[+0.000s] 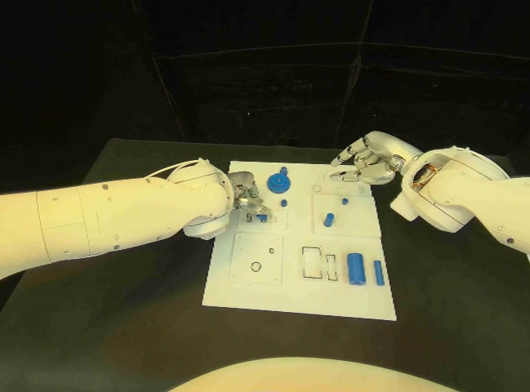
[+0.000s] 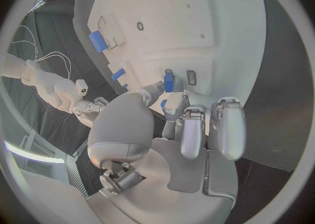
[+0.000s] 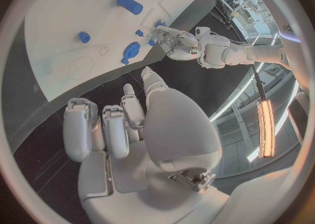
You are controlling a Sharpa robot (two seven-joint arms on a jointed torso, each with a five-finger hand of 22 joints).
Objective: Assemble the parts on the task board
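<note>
Near the upper left of the task board (image 1: 298, 278), the left hand (image 1: 243, 200) pinched a small blue part (image 2: 168, 81) at its fingertips, the piece standing right at the board's surface. The right hand (image 1: 368, 159) hovered off the board's upper right corner, fingers curled in on nothing that I could make out. I judged the part could tip or jam if it met its socket crooked, and the blue gear (image 1: 278, 181) sat close enough to be knocked. Bare table (image 1: 123, 327) lay open on either side, giving both arms room to withdraw.
</note>
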